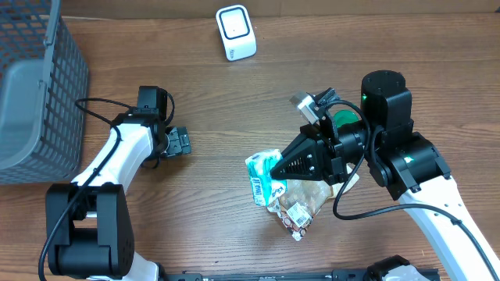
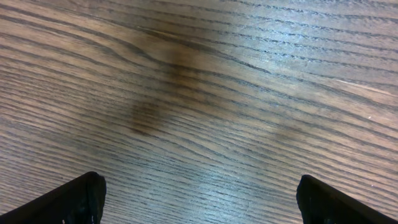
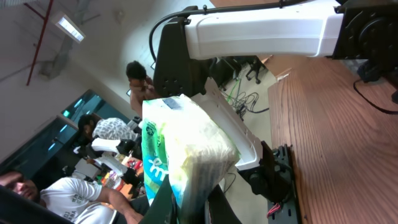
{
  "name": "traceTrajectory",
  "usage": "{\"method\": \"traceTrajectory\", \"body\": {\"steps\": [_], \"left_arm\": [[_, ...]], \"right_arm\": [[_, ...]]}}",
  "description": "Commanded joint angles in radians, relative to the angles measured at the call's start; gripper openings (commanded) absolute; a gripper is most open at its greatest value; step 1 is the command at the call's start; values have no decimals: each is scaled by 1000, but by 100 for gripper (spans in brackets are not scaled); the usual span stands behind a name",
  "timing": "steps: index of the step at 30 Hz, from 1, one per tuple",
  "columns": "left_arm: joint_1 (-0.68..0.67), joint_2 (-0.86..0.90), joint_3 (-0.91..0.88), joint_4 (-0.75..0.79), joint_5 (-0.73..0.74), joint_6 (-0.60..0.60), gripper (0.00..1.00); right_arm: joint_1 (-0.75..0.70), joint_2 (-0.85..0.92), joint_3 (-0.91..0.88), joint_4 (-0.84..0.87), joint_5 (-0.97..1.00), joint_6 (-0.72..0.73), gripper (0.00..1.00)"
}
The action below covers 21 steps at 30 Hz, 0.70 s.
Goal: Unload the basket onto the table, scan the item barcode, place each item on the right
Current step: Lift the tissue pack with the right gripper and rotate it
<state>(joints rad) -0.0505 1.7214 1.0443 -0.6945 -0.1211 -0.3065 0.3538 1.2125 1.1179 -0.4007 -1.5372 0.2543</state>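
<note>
Two arms work over one wooden surface. On it are one white scanner near the far edge, one grey mesh basket at the far left corner, cut off by the frame, and two packets towards the near right.

The right hand is clamped on the white and teal packet. In the right wrist view that packet bulges above the dark fingers and blocks much of what lies behind it. A brown packet sits just beside and partly under the first, half hidden by the right arm. I cannot tell whether it rests on the surface or hangs with the held one. The print on both is too small to read.

The left hand has its fingers wide apart, gripping nothing, low over the wood. Only its two fingertips show, at the bottom corners of the left wrist view. Open wood lies between the left hand and the packets, and between the packets and the scanner.
</note>
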Motion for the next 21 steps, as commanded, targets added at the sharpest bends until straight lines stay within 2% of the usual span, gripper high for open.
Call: {"method": "traceTrajectory", "body": {"steps": [1, 21], "left_arm": [[-2, -6, 17, 0, -16, 18, 100], [-2, -6, 17, 0, -16, 18, 100]], "right_arm": [[-2, -14, -4, 3, -32, 12, 4], [-2, -14, -4, -6, -33, 47, 4]]}}
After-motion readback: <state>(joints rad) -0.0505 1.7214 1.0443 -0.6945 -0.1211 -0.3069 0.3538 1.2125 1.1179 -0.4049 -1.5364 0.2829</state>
